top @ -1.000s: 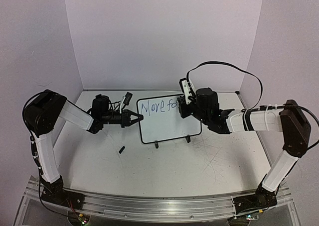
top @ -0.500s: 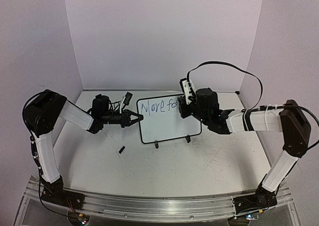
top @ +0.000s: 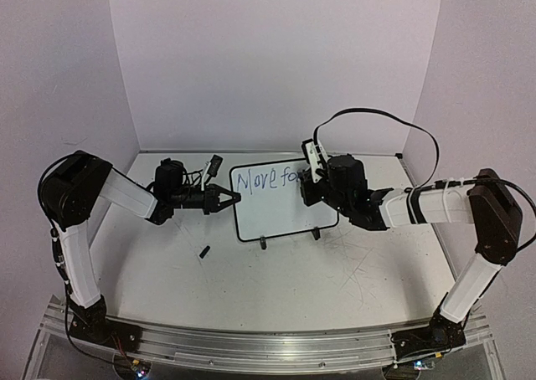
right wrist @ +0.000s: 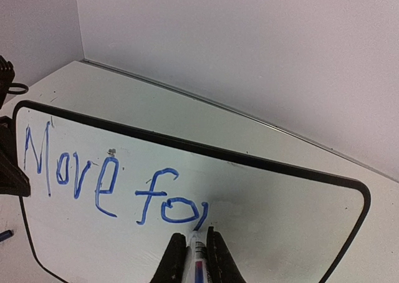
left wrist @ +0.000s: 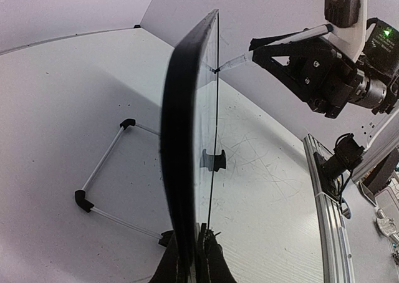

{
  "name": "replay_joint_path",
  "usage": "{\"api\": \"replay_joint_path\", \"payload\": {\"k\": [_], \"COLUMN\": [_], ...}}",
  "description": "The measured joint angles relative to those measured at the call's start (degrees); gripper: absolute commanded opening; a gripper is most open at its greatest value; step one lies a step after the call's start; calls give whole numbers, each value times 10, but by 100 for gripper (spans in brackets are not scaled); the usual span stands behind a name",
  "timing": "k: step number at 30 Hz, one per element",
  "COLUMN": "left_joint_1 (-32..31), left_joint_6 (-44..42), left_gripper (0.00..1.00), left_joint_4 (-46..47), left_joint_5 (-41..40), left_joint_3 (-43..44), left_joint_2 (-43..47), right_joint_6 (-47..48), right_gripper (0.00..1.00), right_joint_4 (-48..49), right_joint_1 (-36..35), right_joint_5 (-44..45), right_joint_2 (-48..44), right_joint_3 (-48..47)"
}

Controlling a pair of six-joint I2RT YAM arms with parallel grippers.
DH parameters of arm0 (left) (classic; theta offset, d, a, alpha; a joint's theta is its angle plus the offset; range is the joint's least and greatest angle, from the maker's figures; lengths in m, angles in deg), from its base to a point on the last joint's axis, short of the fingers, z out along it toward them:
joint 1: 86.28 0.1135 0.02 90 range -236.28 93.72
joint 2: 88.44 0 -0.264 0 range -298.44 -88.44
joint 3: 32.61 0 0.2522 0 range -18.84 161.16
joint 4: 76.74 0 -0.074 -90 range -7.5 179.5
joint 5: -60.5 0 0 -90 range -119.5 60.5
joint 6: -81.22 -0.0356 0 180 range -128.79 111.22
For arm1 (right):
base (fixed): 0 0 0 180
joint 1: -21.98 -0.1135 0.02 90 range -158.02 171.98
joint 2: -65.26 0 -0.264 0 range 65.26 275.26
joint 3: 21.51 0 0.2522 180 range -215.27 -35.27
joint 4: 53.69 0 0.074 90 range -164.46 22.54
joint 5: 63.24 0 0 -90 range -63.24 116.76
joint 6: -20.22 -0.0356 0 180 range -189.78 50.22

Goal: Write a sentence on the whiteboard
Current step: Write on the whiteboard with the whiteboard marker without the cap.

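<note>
Tabletop (top: 335, 271) whiteboard (top: 283, 211) edge in left jaws

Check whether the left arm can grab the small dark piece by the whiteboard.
Probably not yet: the left arm has its jaws shut on the whiteboard edge. Nothing else blocks the small dark piece.

Left gripper (top: 232, 197) grips the whiteboard (top: 280, 213) by its left edge.
</note>
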Motion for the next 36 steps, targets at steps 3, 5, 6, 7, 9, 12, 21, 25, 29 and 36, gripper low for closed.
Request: {"api": "replay_joint_path", "payload": {"k": [3,5,6,7,9,12,21,25,29,36], "left_joint_1": [0,0,0,0,0,0,0,0,0,-1], "left_joint_6": [0,0,0,0,0,0,0,0,-1,-5], "left_gripper": [0,0,0,0,0,0,0,0,0,0], "left_joint_4": [0,0,0,0,0,0,0,0,0,0], "left_joint_5": [0,0,0,0,0,0,0,0,1,1], "left_joint_3": [0,0,0,0,0,0,0,0,0,0], "left_joint_2": [0,0,0,0,0,0,0,0,0,1], "right_joint_6": [-2,-2,-2,-2,-2,0,5,5,5,14], "right_gripper": [0,0,0,0,0,0,0,0,0,0], "right_joint_4": [0,0,0,0,0,0,3,8,22,39], "right_joint_1": [0,0,0,0,0,-1,-2,-2,-2,3], "right_joint_5": [0,1,1,1,2,6,31,47,47,-24], "right_joint_2": [0,0,0,0,0,0,3,3,-6,-113], "right_joint_3": [0,0,0,0,0,-2,-19,-19,-7,71]}}
